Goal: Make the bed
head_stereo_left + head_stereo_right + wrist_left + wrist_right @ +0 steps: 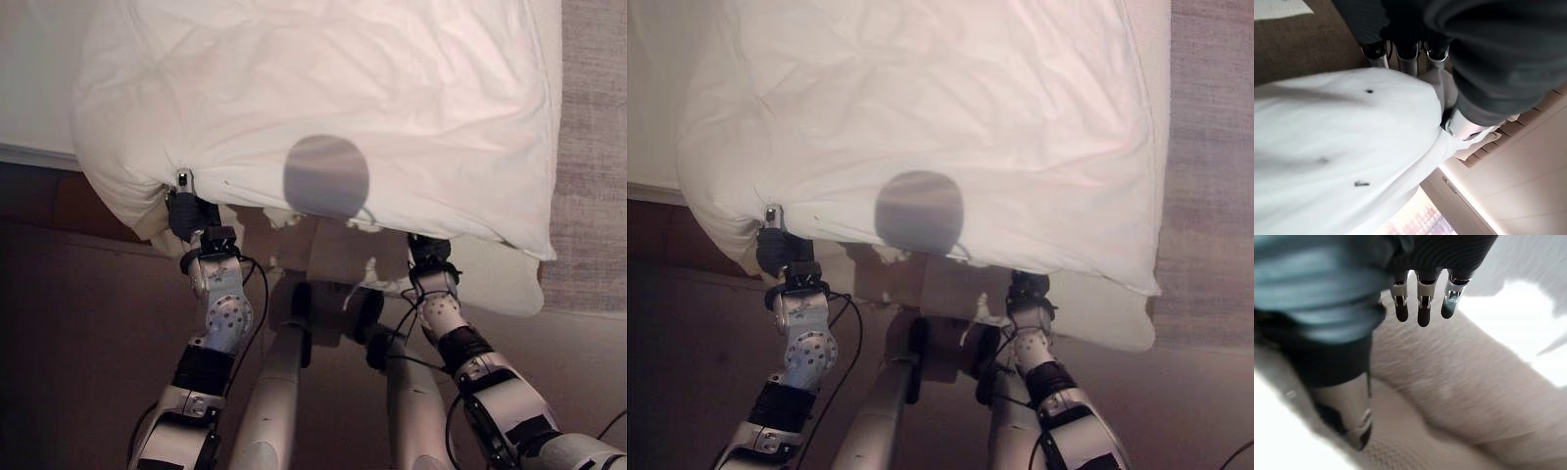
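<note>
A white duvet billows across the top of the eye views, its near edge lifted over my arms. My left hand grips that edge near its left corner. In the left wrist view its fingers curl over the white cloth and the thumb presses from the other side. My right hand reaches up under the duvet's near edge further right, where a lower fold hangs down. The right wrist view looks past the hand at a beige woven surface.
The bed's white surface lies at the upper left, with its edge running along the left side. Grey woven carpet lies to the right of the duvet. Dark floor spreads below on the left.
</note>
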Controlling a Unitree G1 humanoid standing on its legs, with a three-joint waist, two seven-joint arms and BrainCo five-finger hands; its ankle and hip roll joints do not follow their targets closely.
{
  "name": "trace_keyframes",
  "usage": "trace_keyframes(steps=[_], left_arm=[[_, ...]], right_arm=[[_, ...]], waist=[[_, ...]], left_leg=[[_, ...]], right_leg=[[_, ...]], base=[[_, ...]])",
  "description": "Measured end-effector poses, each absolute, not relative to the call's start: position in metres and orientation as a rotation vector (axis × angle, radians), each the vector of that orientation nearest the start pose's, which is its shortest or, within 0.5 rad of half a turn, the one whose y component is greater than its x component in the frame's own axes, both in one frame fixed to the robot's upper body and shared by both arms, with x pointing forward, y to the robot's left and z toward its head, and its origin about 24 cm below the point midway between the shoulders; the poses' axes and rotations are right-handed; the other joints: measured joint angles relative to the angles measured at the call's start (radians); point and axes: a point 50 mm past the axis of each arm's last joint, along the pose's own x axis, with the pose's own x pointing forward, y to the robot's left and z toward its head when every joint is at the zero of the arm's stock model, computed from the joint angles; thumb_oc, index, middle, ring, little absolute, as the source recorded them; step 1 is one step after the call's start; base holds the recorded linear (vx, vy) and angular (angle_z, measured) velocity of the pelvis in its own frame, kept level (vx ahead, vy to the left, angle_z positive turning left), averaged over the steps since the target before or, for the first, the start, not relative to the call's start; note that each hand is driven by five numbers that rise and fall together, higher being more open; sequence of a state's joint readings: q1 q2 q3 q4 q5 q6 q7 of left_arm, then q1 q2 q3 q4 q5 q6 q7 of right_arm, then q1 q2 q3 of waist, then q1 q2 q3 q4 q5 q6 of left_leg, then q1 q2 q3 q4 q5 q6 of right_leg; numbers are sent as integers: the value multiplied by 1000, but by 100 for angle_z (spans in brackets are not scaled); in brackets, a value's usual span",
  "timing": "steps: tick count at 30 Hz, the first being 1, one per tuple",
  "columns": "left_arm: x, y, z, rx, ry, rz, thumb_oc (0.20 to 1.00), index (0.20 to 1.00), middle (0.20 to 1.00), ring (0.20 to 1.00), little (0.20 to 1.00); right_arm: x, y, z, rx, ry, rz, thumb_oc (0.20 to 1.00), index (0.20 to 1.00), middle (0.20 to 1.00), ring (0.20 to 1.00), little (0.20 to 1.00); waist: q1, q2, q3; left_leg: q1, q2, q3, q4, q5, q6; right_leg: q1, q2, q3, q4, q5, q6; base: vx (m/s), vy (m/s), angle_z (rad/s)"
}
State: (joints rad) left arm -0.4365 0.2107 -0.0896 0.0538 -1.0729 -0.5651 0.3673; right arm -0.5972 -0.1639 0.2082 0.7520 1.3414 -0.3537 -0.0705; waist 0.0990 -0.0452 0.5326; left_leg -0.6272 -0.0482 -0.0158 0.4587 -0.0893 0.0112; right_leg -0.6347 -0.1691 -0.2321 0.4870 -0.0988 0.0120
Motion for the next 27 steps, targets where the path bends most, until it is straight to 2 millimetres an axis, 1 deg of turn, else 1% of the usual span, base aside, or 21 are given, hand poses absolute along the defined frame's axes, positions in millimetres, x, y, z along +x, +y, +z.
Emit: trace_keyframes(steps=[1, 2, 3, 4, 5, 6, 9, 11, 12, 15, 16, 19, 21, 23, 26, 27], left_arm=[[307, 188, 165, -1036, -592, 233, 200, 200, 200, 200, 200], [305, 189, 164, -1035, -596, 229, 200, 200, 200, 200, 200], [304, 189, 163, -1033, -598, 226, 200, 200, 200, 200, 200], [304, 189, 163, -1031, -598, 225, 200, 200, 200, 200, 200], [303, 190, 162, -1030, -597, 226, 200, 200, 200, 200, 200], [303, 190, 162, -1030, -596, 227, 200, 200, 200, 200, 200], [303, 190, 161, -1030, -594, 230, 200, 200, 200, 200, 200], [302, 191, 160, -1031, -594, 231, 200, 200, 200, 200, 200], [302, 191, 160, -1031, -594, 233, 200, 200, 200, 200, 200], [302, 192, 160, -1032, -596, 235, 200, 200, 200, 200, 200], [301, 191, 159, -1035, -597, 235, 200, 200, 200, 200, 200], [301, 191, 159, -1040, -596, 237, 200, 200, 200, 200, 200], [300, 191, 158, -1040, -594, 239, 200, 200, 200, 200, 200], [299, 192, 158, -1043, -594, 242, 200, 200, 200, 200, 200], [299, 193, 157, -1049, -598, 251, 200, 200, 200, 200, 200], [299, 195, 157, -1049, -601, 258, 200, 200, 200, 200, 200]], right_arm=[[351, -150, 47, 1001, 21, -174, 1000, 1000, 1000, 1000, 1000], [349, -146, 45, 947, 36, -131, 1000, 1000, 1000, 1000, 1000], [343, -134, 34, 922, 87, -91, 1000, 1000, 1000, 1000, 1000], [342, -133, 34, 915, 90, -82, 1000, 1000, 1000, 1000, 1000], [337, -122, 26, 920, 127, -54, 1000, 1000, 1000, 1000, 1000], [335, -120, 24, 918, 137, -46, 1000, 1000, 1000, 1000, 1000], [328, -100, 16, 919, 192, 25, 1000, 1000, 1000, 1000, 1000], [326, -98, 15, 920, 190, 47, 1000, 1000, 1000, 1000, 1000], [324, -92, 17, 923, 188, 74, 1000, 1000, 1000, 1000, 1000], [321, -90, 20, 942, 171, 106, 1000, 1000, 1000, 1000, 1000], [321, -88, 28, 946, 146, 143, 1000, 1000, 1000, 1000, 1000], [320, -86, 34, 951, 120, 182, 1000, 1000, 1000, 1000, 1000], [319, -84, 46, 958, 77, 242, 1000, 1000, 1000, 1000, 1000], [318, -84, 56, 1008, 32, 264, 1000, 1000, 1000, 1000, 1000], [321, -88, 64, 1020, -13, 254, 1000, 1000, 1000, 1000, 1000], [322, -92, 65, 1024, -32, 240, 1000, 1000, 1000, 1000, 1000]], waist=[[0, 0, 0], [0, 0, 0], [0, 0, 0], [0, 0, 0], [0, 0, 0], [0, 0, 0], [0, 0, 0], [0, 0, 0], [0, 0, 0], [-1, 0, 0], [-2, 0, 0], [-2, 0, 0], [-4, 0, 0], [-6, 0, 0], [-11, 0, 0], [-15, -1, 0]], left_leg=[[0, 1, 1, 0, 0, 0], [1, 2, 3, 0, 0, 0], [1, 2, 4, 0, 0, 0], [2, 3, 5, 0, 0, 0], [2, 4, 7, -1, 0, 0], [2, 5, 7, -1, 0, 0], [2, 8, 10, -1, 0, 0], [2, 9, 11, -4, 0, 0], [2, 9, 11, -7, 0, 0], [2, 9, 11, -7, 0, 0], [1, 8, 12, -8, 0, 0], [1, 8, 12, -8, 0, 0], [-1, 8, 12, -8, 0, 0], [-3, 8, 13, -7, 0, 0], [-8, 8, 13, -4, 0, 0], [-12, 8, 13, -2, 0, 0]], right_leg=[[0, 0, 1, 0, 0, 0], [-1, 1, 3, -1, 1, -1], [-1, 2, 4, 0, 1, -2], [-1, 2, 4, 0, 1, -2], [-1, 4, 5, 0, 2, -3], [-1, 4, 5, -1, 2, -3], [-2, 7, 7, -1, 4, -6], [-2, 7, 7, -2, 4, -6], [-3, 8, 7, -2, 4, -6], [-4, 8, 7, -3, 4, -5], [-6, 7, 7, -3, 3, -5], [-6, 7, 7, -3, 3, -5], [-8, 7, 7, -3, 3, -5], [-10, 7, 8, -1, 3, -5], [-15, 7, 8, 1, 3, -5], [-18, 7, 8, 2, 3, -5]], base=[[-14, -12, -3], [-5, -2, -3], [-8, -1, -3], [0, 0, 0], [0, 0, 0], [-13, -4, -3], [-9, -6, -2], [0, 0, 0], [0, 0, 0], [0, 0, 0], [0, 0, 0], [0, 0, 0], [0, 0, 0], [0, 0, 0], [0, 0, 0], [0, 0, 0]])
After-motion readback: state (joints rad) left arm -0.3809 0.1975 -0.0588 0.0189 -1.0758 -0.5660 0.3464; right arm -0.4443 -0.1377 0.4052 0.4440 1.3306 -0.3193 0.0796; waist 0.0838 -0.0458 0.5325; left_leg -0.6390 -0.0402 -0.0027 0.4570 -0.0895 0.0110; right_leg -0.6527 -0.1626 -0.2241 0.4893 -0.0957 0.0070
